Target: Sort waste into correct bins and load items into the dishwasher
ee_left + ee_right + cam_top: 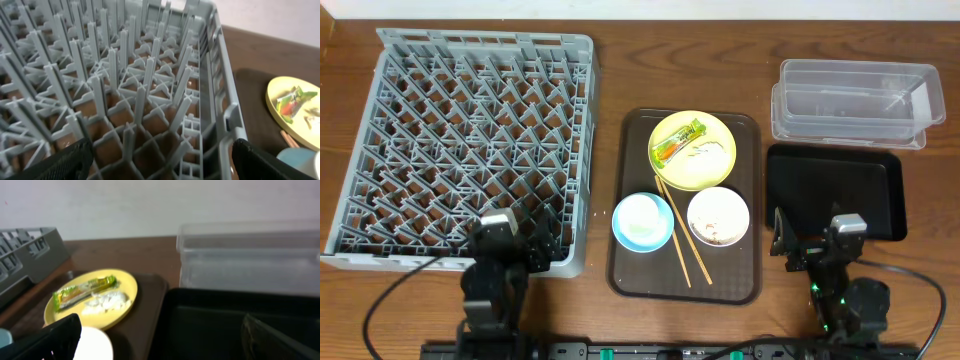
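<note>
The yellow plate (pixel 693 150) holds the green-and-orange wrapper (pixel 678 142) and a white crumpled scrap (pixel 704 151). Below it are the light blue bowl (pixel 642 222), the white bowl (pixel 718 216) with beige leftovers, and the wooden chopsticks (pixel 682 234). The grey dish rack (pixel 460 140) is at the left. The clear tub (pixel 856 102) and black tray (pixel 835 190) are at the right. My left gripper (pixel 510 240) is open over the rack's front right corner (pixel 220 125). My right gripper (pixel 815 240) is open over the black tray's front left edge (pixel 225 325). The plate also shows in the right wrist view (pixel 92 300). No cup shows.
A dark brown serving tray (pixel 685 285) carries the plate, bowls and chopsticks in the middle of the wooden table (pixel 610 70). Black cables run along the front edge by both arm bases.
</note>
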`<control>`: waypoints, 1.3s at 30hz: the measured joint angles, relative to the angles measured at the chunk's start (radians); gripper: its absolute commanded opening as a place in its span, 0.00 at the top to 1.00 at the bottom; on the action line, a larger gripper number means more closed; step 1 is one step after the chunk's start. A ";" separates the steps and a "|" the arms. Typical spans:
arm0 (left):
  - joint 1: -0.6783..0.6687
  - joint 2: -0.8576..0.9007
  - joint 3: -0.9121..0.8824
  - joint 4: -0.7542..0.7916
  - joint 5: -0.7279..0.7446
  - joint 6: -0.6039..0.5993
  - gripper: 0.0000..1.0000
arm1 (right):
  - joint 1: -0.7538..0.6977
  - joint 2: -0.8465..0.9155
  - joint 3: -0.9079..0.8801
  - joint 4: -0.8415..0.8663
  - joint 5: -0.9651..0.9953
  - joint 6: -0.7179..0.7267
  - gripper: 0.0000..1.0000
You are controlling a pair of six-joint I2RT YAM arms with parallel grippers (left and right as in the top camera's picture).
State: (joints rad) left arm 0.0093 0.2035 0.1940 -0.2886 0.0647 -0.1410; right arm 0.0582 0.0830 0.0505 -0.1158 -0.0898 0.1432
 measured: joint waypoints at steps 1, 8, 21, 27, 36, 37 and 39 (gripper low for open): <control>0.000 0.039 0.046 -0.031 0.000 -0.002 0.10 | 0.000 0.026 0.019 -0.013 -0.001 0.007 0.01; 0.000 0.344 0.365 -0.269 0.001 -0.009 0.10 | 0.000 0.356 0.283 -0.090 -0.058 0.028 0.01; 0.000 0.745 0.702 -0.609 0.004 -0.013 0.10 | 0.002 1.123 0.951 -0.567 -0.250 0.013 0.01; 0.000 0.748 0.704 -0.621 0.004 -0.013 0.10 | 0.019 1.314 1.179 -0.601 -0.259 -0.067 0.01; 0.000 0.748 0.704 -0.621 0.004 -0.013 0.10 | 0.103 1.366 1.185 -0.449 -0.320 -0.104 0.01; 0.000 0.749 0.704 -0.621 0.004 -0.013 0.10 | 0.127 1.379 1.185 -0.449 -0.305 -0.114 0.01; 0.000 0.749 0.704 -0.621 0.004 -0.013 0.10 | 0.187 1.423 1.185 -0.452 -0.262 -0.138 0.02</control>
State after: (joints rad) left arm 0.0093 0.9524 0.8978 -0.9096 0.0689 -0.1535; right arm 0.2447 1.5059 1.2354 -0.5674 -0.3519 0.0055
